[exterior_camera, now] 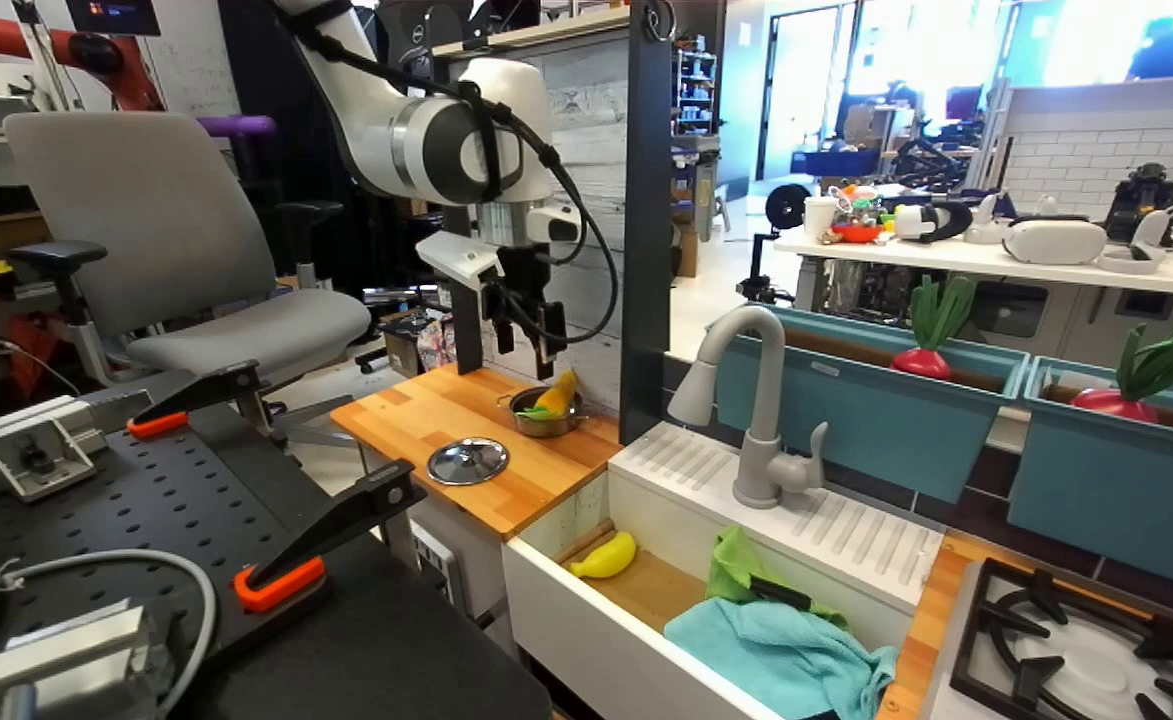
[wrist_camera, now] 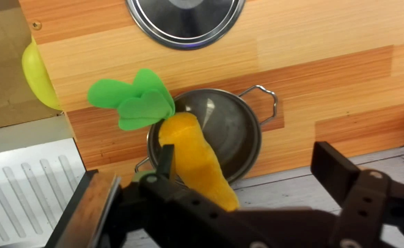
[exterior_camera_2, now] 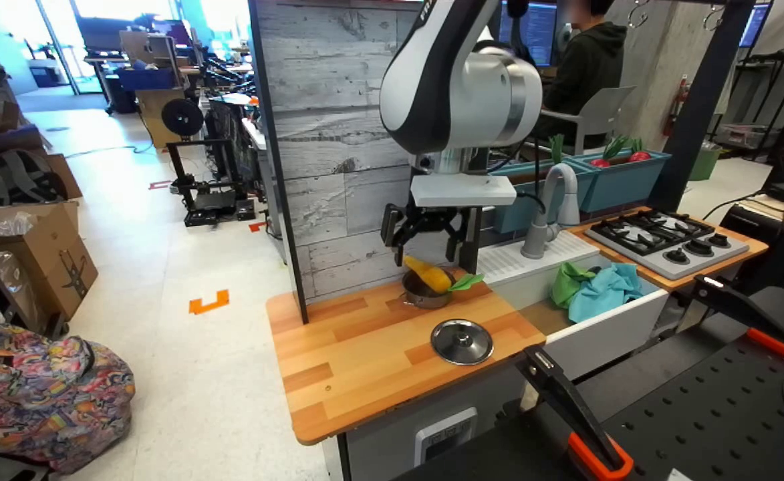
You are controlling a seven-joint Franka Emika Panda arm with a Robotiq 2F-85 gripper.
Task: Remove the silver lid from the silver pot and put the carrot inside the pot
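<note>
The carrot, orange-yellow with green leaves, leans in the silver pot. The carrot shows in both exterior views [exterior_camera: 558,394] [exterior_camera_2: 430,275] and in the wrist view [wrist_camera: 196,158]. Its leaves and tapered end stick out over opposite sides of the rim. The pot stands uncovered on the wooden counter, in both exterior views [exterior_camera: 546,427] [exterior_camera_2: 425,300] and the wrist view [wrist_camera: 232,137]. The silver lid lies beside the pot on the counter [exterior_camera: 468,461] [exterior_camera_2: 462,342] [wrist_camera: 188,20]. My gripper [exterior_camera: 524,352] [exterior_camera_2: 426,254] [wrist_camera: 246,156] is open and empty above the pot and carrot.
A grey plank wall [exterior_camera_2: 338,200] rises directly behind the pot. The white sink [exterior_camera: 636,640] adjoins the counter [exterior_camera_2: 358,354] and holds a yellow banana-like piece [exterior_camera: 606,556] and cloths [exterior_camera: 776,650]. A grey tap [exterior_camera: 761,440] stands behind the sink.
</note>
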